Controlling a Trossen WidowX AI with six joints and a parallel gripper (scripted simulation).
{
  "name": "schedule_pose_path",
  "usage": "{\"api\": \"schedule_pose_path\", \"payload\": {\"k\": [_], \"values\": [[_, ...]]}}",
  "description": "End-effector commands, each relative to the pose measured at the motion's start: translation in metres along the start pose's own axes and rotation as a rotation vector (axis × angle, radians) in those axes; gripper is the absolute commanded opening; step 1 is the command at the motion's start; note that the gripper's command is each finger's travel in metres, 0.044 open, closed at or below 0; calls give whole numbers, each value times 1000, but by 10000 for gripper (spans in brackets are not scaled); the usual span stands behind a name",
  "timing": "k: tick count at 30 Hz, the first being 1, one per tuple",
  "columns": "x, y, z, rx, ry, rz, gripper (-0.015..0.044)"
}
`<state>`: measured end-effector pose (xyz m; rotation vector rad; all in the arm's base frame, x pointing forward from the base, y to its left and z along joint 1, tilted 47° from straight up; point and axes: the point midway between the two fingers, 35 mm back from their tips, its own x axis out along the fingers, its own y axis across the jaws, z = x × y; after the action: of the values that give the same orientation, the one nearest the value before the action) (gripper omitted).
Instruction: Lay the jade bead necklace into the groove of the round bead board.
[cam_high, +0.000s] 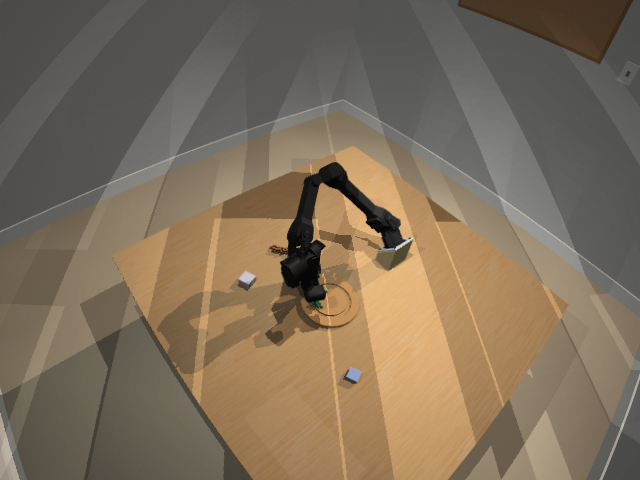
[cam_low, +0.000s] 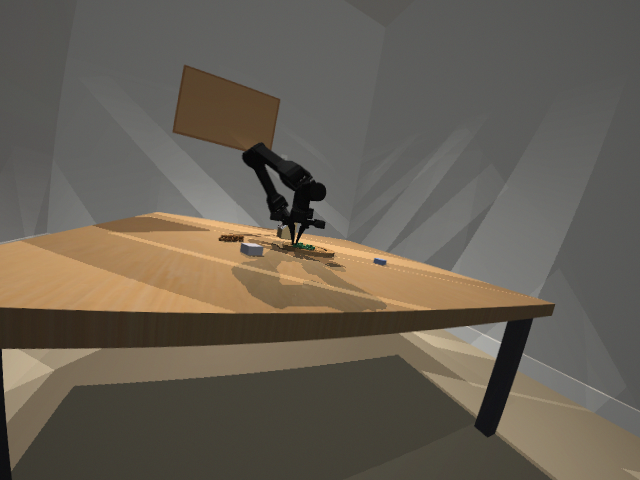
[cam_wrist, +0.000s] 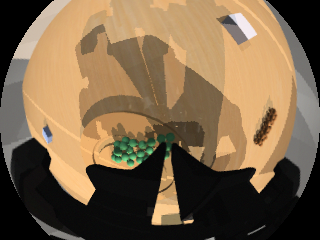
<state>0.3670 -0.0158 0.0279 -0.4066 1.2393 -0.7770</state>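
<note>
Fingers were nearly shut, pinching the jade bead necklace (cam_wrist: 134, 150), bunched on the round bead board (cam_high: 347, 316) at its ten o'clock edge. I judged it best to lift gently, then trail the strand along the groove.

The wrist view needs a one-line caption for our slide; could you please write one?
Claw shut on the bunched jade bead necklace, low over the round bead board on the wooden table.

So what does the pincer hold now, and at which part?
The pincer is shut on the jade bead necklace, gripping the right edge of the bunched beads.
</note>
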Motion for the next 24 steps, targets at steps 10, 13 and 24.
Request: {"api": "schedule_pose_path", "payload": {"k": [10, 13, 24], "values": [[-11, 0, -2, -8, 1, -8, 0], [-11, -1, -2, -8, 1, -8, 0], [-11, -7, -35, -10, 2, -9, 0]]}}
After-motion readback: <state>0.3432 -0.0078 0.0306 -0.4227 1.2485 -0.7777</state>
